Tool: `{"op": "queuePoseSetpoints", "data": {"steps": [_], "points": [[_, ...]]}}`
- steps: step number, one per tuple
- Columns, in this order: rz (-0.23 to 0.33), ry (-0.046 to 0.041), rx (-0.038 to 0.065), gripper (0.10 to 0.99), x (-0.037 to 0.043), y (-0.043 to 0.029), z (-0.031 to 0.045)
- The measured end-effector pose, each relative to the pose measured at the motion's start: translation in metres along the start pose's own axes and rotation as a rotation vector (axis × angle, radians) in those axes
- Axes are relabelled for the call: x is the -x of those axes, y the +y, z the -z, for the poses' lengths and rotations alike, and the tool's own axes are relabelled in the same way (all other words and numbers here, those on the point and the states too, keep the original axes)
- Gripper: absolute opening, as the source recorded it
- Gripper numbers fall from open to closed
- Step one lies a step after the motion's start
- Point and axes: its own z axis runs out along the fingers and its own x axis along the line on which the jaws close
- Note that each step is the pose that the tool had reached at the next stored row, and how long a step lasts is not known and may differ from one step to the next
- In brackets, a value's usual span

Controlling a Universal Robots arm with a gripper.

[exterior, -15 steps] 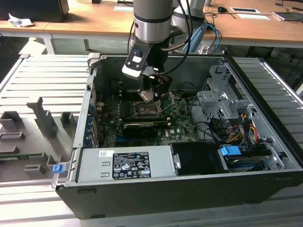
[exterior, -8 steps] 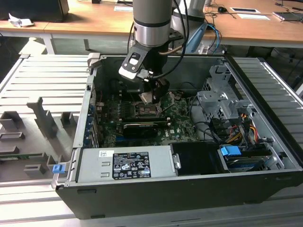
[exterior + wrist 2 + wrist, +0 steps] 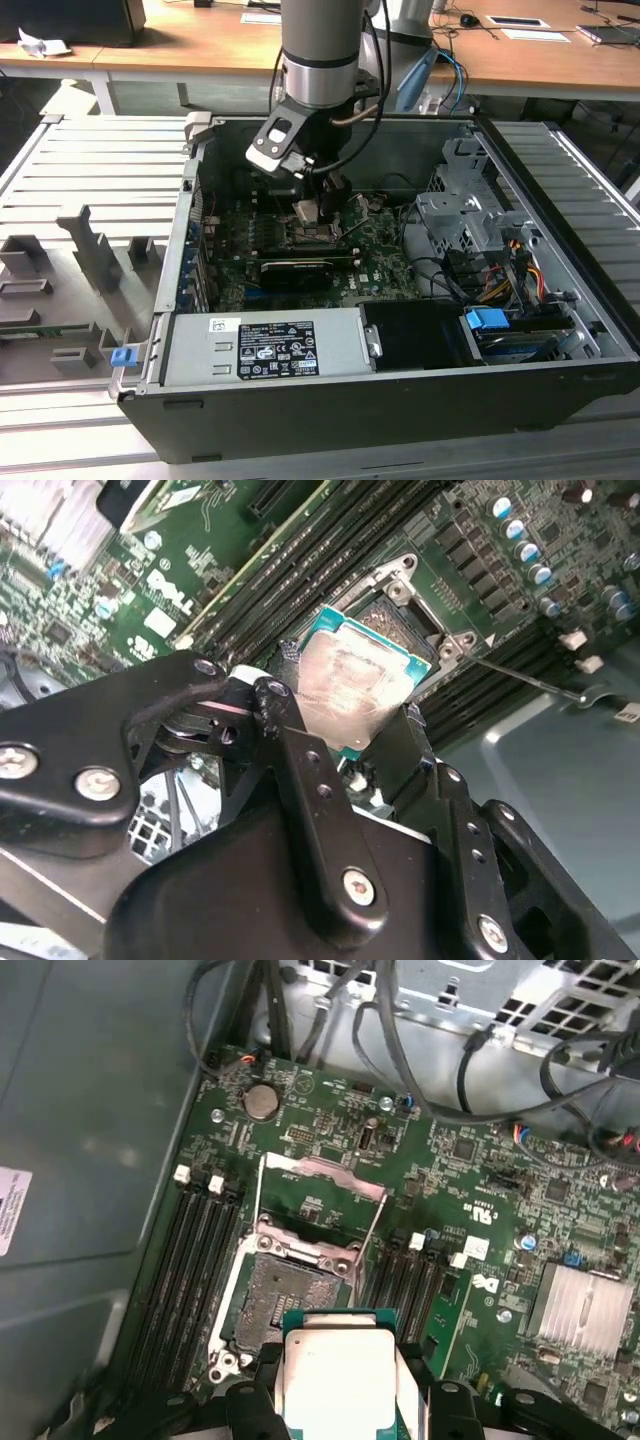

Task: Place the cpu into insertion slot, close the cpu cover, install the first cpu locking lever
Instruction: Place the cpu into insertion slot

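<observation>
One arm (image 3: 320, 60) drops from above into an open PC case (image 3: 560, 330) lying on a grey slatted worktop (image 3: 90, 170), and its gripper (image 3: 318, 208) hangs over the middle of the motherboard (image 3: 385, 262). Gripper is pinching the cpu (image 3: 340, 1375) by two opposite edges, w/ black fingers (image 3: 410, 745) pressed on either side and the metal top facing both wrist cams, dull smears across it. Cpu isn't seated. In the first wrist view the insertion slot (image 3: 288, 1295) lies bare w/ its pin field showing, and the chip sits up in the gripper just at the slot's edge. In the second wrist view it overlaps part of the slot frame; can't tell how far above. Cpu cover (image 3: 320, 1168) stands swung up and open on the slot's side away from the gripper, green board visible thru its window. Thin locking lever (image 3: 520, 675) angles away from a slot corner, hooked end over the grey case floor. RAM slots (image 3: 190, 1260) run along both sides of the slot. Coin cell (image 3: 261, 1100) sits beyond the cover, and a finned heatsink (image 3: 585, 1310) lies further across the board. In the exterior view the PSU (image 3: 265, 345) lies along the case's near wall, the drive cage (image 3: 470, 220) is at the exterior view's right, grey fixture blocks (image 3: 90, 245) stand on the worktop at the exterior view's left, and wooden desks (image 3: 180, 50) are far behind.
</observation>
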Motion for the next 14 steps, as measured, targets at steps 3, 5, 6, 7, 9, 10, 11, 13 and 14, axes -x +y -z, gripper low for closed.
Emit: {"op": "queuePoseSetpoints", "data": {"steps": [3, 5, 6, 7, 9, 10, 11, 13, 14], "points": [[-0.036, -0.0042, 0.001, 0.533, 0.0, -0.0002, -0.0021], [-0.047, -0.0054, 0.001, 0.533, 0.0001, -0.0003, -0.0035], [-0.081, -0.0078, 0.002, 0.533, 0.0001, -0.0004, -0.0042], [-0.1, -0.009, 0.002, 0.533, -0.0004, -0.0003, -0.0051], [-0.1, -0.009, 0.002, 0.533, -0.0022, 0.0001, -0.0071], [-0.1, -0.0089, 0.002, 0.533, -0.0032, 0.0003, -0.0083], [-0.1, -0.0087, 0.002, 0.533, -0.0043, 0.0005, -0.0099], [-0.099, -0.0086, 0.002, 0.533, -0.0079, 0.0012, -0.0152], [-0.099, -0.0085, 0.002, 0.533, -0.0099, 0.0016, -0.0183]]}}
